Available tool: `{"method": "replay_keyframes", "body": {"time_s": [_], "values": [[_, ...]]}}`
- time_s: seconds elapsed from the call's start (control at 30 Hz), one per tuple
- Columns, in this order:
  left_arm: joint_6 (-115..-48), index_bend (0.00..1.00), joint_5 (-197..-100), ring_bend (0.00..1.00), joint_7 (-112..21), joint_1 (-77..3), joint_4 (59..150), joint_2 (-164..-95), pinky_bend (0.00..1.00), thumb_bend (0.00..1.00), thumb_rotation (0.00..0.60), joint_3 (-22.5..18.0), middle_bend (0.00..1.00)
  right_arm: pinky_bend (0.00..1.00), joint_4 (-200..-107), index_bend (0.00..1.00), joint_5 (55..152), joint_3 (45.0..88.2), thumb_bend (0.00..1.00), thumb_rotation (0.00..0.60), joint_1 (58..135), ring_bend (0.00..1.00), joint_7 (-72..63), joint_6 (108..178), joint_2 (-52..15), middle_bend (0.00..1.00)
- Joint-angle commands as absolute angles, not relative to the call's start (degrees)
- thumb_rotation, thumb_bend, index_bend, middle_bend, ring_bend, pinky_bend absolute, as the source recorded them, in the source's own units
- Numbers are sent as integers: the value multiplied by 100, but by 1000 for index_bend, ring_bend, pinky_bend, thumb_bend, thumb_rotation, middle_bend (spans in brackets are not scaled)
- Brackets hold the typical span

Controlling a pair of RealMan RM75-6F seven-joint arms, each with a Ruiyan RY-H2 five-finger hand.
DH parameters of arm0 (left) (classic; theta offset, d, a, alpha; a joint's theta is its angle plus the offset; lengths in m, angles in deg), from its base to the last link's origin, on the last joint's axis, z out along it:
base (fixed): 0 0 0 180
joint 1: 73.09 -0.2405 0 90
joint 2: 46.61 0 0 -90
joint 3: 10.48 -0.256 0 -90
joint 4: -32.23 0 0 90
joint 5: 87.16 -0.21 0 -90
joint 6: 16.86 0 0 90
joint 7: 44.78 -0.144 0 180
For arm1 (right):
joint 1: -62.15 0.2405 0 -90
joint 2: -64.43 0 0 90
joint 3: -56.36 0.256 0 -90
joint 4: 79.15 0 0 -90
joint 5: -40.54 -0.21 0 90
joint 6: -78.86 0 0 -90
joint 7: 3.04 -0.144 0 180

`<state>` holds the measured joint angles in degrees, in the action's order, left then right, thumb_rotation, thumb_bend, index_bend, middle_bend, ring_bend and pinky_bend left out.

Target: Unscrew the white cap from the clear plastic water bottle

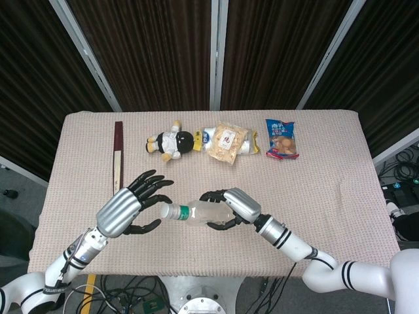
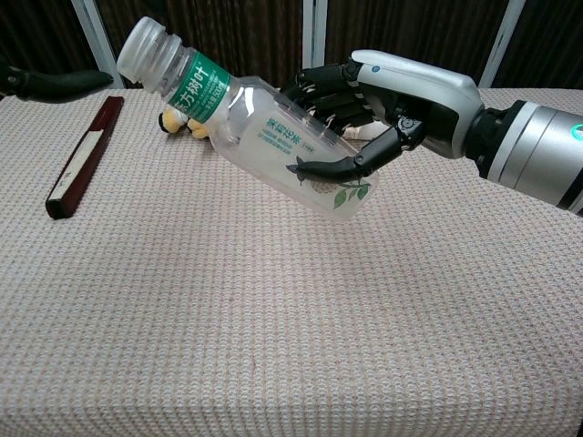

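My right hand (image 1: 230, 208) (image 2: 383, 100) grips the clear plastic water bottle (image 1: 200, 212) (image 2: 260, 123) by its body and holds it tilted above the table, neck pointing left. The bottle has a green label and a white cap (image 1: 165, 210) (image 2: 143, 45) on its neck. Just left of the cap, my left hand (image 1: 131, 204) is spread with nothing in it, its fingers close to the cap but apart from it. In the chest view only a dark fingertip (image 2: 50, 85) of that hand shows at the left edge.
A dark flat stick (image 1: 118, 159) (image 2: 84, 155) lies at the table's left. Along the far side lie a plush toy (image 1: 171, 142), a snack bag (image 1: 227, 141) and a blue snack packet (image 1: 282, 139). A beige woven cloth (image 1: 327, 176) covers the table.
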<state>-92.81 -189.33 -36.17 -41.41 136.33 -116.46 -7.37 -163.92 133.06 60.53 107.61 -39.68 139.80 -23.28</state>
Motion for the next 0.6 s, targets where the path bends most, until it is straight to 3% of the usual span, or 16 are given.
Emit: {"method": "replay_keyframes", "body": {"time_s": [0.03, 0.6], "values": [[-9275, 333, -18927, 70, -3623, -4132, 13644, -11651, 43, 318, 600, -732, 106, 550, -16391, 655, 13314, 6043, 404, 600, 10754, 414, -3979, 13994, -2327, 551], [-9212, 386, -18847, 70, -3654, -4065, 13679, -11705, 43, 323, 600, -694, 106, 550, -16371, 655, 13289, 6064, 404, 600, 10781, 416, -4028, 13983, -2349, 551]]}}
